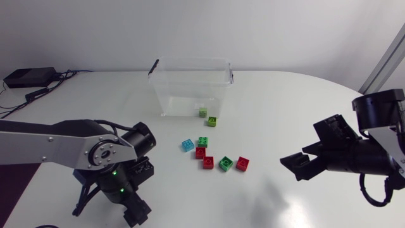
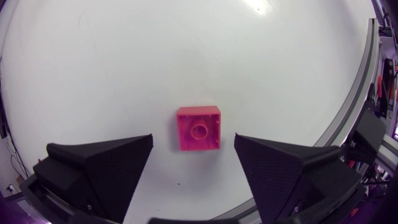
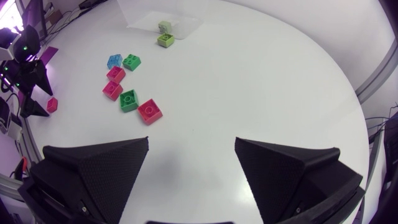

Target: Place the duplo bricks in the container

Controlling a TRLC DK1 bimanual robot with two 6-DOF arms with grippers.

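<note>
A red brick (image 2: 198, 127) lies on the white table between the fingers of my left gripper (image 2: 194, 138), which is open with a gap on each side of the brick. In the head view this gripper (image 1: 136, 212) points down near the table's front edge and hides that brick. Several bricks lie mid-table: blue (image 1: 187, 144), green (image 1: 202, 140), red (image 1: 200, 152), red (image 1: 207, 163), green (image 1: 225, 163), red (image 1: 242, 163). The clear container (image 1: 190, 85) holds a pale green brick (image 1: 202, 112); a lime brick (image 1: 212, 121) sits at its front. My right gripper (image 1: 297, 166) hangs open at the right, holding nothing.
Black boxes and cables (image 1: 28, 79) lie at the table's far left corner. The table's curved front edge (image 2: 348, 106) runs close beside my left gripper. Bare white tabletop (image 1: 278, 114) separates the brick cluster from my right arm.
</note>
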